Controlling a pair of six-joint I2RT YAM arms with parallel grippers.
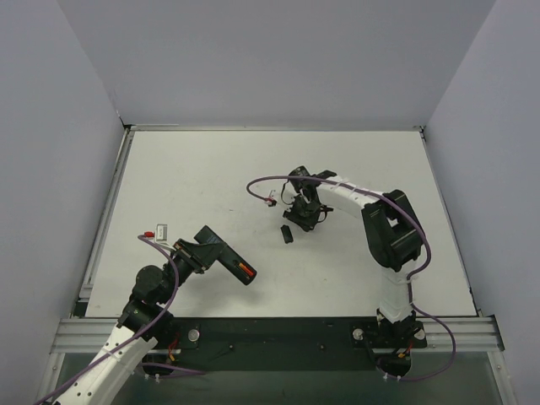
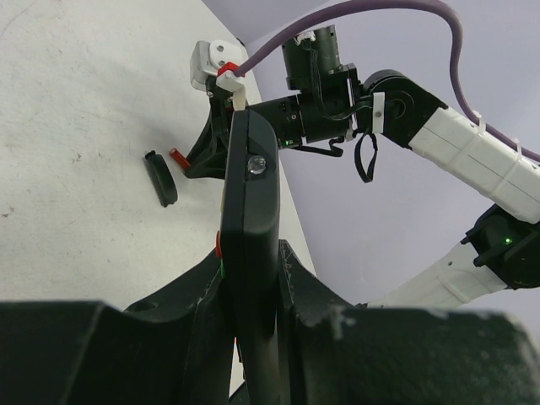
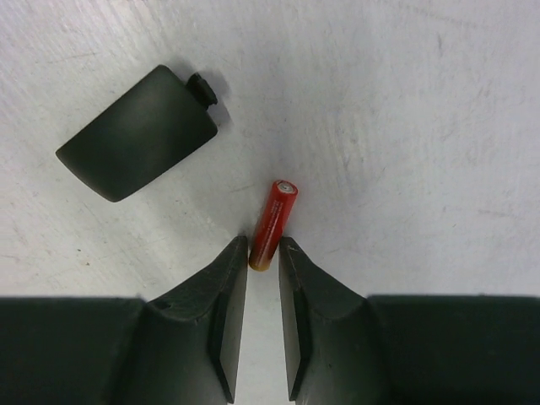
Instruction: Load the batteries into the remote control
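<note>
1. Remote control [image 1: 228, 257] is the nearest thing. The left end effector [image 2: 253, 291] is clenched on its front and back faces and holds it flat, up off the bench [image 1: 211, 169]. Its free end points out toward the right arm.
2. Farther out, near the middle of the bench, the small black cover piece [image 3: 139, 135] lies flat. It is near the battery but not touching it.
3. Just beyond it, the right end effector [image 3: 263, 253] is down at the bench with its jaws drawn in to a narrow slot.
4. One red battery [image 3: 273, 224] lies flat on the bench with only its near end inside that slot. The rest of it sticks out past the fingertips [image 3: 232, 270]. Its long axis runs away from the end effector, leaning a little to one side, so the jaws close across its width, not its length.
5. I cannot tell whether the pads are pinching the battery or stand a hair clear of it.
6. The right arm is right on the battery, while the left arm and the remote are well apart from it.
7. With so little of the battery between the tips, I would guess a lift could let it swivel or slip.
8. A second battery is already in the remote's open compartment.
</note>
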